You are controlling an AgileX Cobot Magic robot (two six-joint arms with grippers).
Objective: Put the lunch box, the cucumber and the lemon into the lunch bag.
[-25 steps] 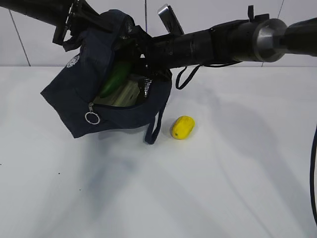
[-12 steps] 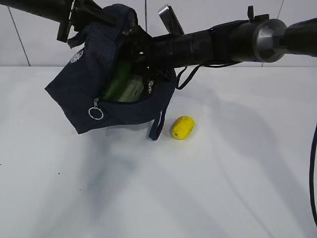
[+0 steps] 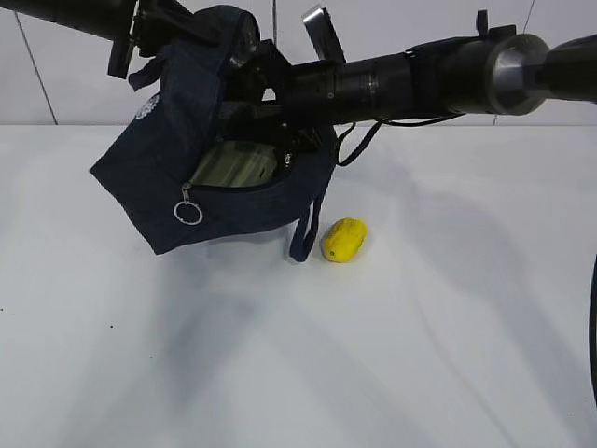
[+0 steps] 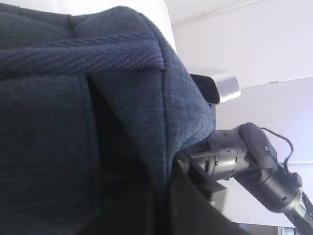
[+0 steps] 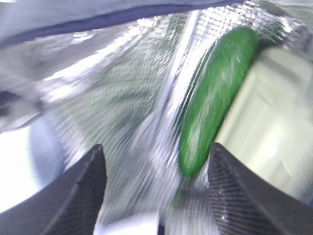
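Navy fabric dominating the left: lunch bag hoisted off the white table, tipped, mouth gaping toward the camera, silver ring pull dangling at the front edge. Held up at the top corner by the left gripper, jaws pinched fully together, apparently on a fold of bag cloth; the left wrist view filled with that same navy weave, jaws themselves hidden. Moving right, into the opening: pale green lid of the lunch box showing inside against the foil lining. Cucumber lying in there too, beside the box, plain in the right wrist view though blurred. Right gripper reaching across into the bag's mouth, fingers spread wide, near end of the cucumber between them, jaws closing on it.

Score so far, by the look of it: two of three in. Lemon left out, sitting on the table just right of the bag's hanging strap, below the right arm.

In the way: that loose strap drooping close to the lemon, a likely snag. Bag mouth sagging and tilted too, so room for a clean drop looking tight.
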